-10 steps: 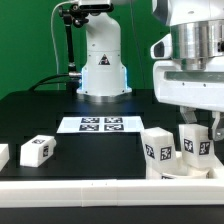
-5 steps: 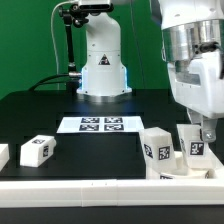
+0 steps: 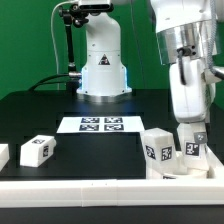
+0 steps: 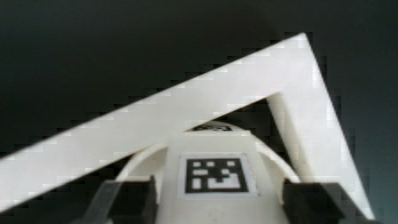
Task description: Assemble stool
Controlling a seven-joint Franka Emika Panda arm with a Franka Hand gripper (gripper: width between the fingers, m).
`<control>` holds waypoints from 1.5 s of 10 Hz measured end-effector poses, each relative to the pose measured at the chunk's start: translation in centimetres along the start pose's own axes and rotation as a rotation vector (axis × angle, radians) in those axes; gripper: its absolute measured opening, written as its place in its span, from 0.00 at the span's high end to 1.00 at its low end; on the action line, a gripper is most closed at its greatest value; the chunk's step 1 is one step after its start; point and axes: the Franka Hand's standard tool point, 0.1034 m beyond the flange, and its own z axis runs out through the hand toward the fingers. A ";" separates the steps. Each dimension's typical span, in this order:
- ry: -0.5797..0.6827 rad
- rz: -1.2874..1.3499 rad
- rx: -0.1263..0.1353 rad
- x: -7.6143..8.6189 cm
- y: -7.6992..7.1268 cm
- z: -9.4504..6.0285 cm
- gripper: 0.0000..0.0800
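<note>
A white blocky stool leg (image 3: 192, 148) with a square tag stands upright at the exterior view's right, on the low white seat disc (image 3: 170, 171). My gripper (image 3: 190, 134) comes down from above, and its fingers press both sides of this leg. In the wrist view the leg (image 4: 217, 172) fills the space between the two dark fingers (image 4: 132, 200), with no gap showing. A second leg (image 3: 157, 148) stands close beside it on the exterior view's left. A third leg (image 3: 36, 150) lies on the black table at the left, and another white piece (image 3: 2, 155) is cut off by the left edge.
The marker board (image 3: 100, 124) lies flat in the middle of the table, in front of the robot base (image 3: 100, 60). A long white border rail (image 3: 90, 190) runs along the front. In the wrist view two rails (image 4: 214, 85) meet in a corner beyond the leg.
The wrist and gripper have turned over the right-hand leg, and the arm's body has swung toward the exterior view's left. The leg has turned in place. The other pieces have not moved.
</note>
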 end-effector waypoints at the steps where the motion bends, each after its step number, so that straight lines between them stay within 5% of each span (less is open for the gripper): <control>1: -0.001 0.059 -0.001 0.0 0.0 0.0 0.57; 5: -0.007 0.103 -0.005 -0.1 0.1 0.0 0.54; 6: -0.007 0.083 -0.005 -0.1 0.0 -0.1 0.31; 7: -0.011 0.049 -0.004 -0.2 -0.1 -0.3 0.31; 8: -0.015 0.036 -0.010 -0.5 0.0 -0.7 0.21; 11: -0.040 -0.021 0.022 -1.7 -0.6 -2.1 0.19; 14: -0.032 -0.134 0.019 -1.5 -0.4 -1.8 0.19; 15: -0.007 -0.281 -0.002 -1.5 0.1 -1.5 0.19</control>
